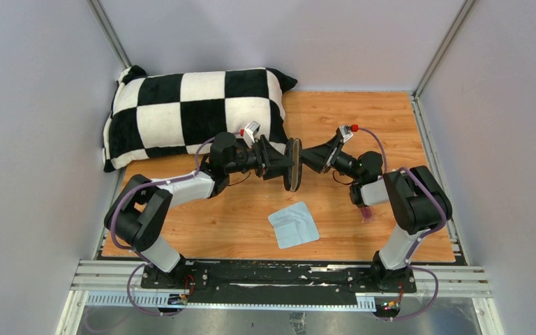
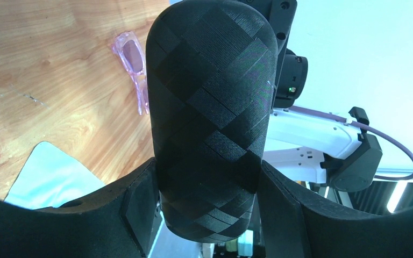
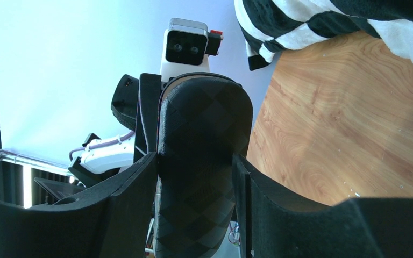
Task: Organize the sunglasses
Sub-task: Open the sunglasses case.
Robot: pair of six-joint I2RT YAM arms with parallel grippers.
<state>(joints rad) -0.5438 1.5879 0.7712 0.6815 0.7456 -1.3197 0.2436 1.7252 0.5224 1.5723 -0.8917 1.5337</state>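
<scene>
Left gripper (image 2: pixel 207 185) clamps the black case and right gripper (image 3: pixel 193 185) is partly closed around it, sunglasses (image 2: pixel 134 63) lying apart.

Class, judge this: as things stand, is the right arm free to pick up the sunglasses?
Probably not: the right pincer is partly closed around the case, which the left pincer grips. The sunglasses lie untouched on the table.
</scene>
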